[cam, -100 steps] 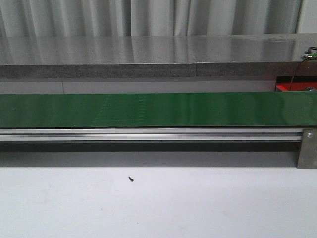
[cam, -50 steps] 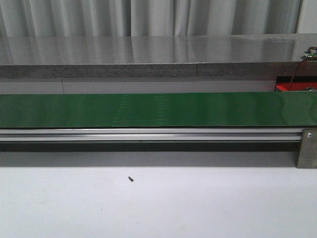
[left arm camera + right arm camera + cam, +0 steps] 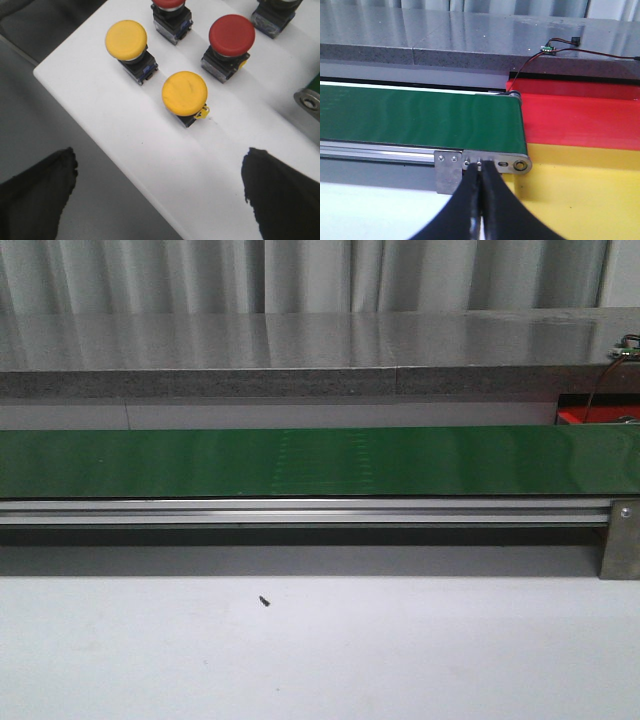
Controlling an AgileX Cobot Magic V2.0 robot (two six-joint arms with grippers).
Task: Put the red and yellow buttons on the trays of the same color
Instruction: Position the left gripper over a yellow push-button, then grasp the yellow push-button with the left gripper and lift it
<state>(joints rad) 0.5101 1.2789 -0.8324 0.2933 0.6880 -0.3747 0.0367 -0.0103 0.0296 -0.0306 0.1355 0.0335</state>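
Observation:
In the left wrist view, two yellow buttons (image 3: 184, 93) (image 3: 126, 40) and a red button (image 3: 231, 35) stand on a white board (image 3: 165, 165), with another red button (image 3: 168, 4) cut off at the frame edge. My left gripper (image 3: 160, 195) hangs open above the board, nothing between its fingers. In the right wrist view, my right gripper (image 3: 480, 172) is shut and empty, near the conveyor's end. Beyond it lie the yellow tray (image 3: 585, 195) and the red tray (image 3: 580, 117). Neither gripper shows in the front view.
A green conveyor belt (image 3: 320, 462) runs across the front view on an aluminium rail (image 3: 300, 511). A grey counter (image 3: 300, 350) lies behind it. A small dark speck (image 3: 264, 601) sits on the white table. Wires and a small circuit board (image 3: 547, 48) lie on the counter.
A faint pale patch on the green belt has drifted to the right. Nothing else in the front view has moved.

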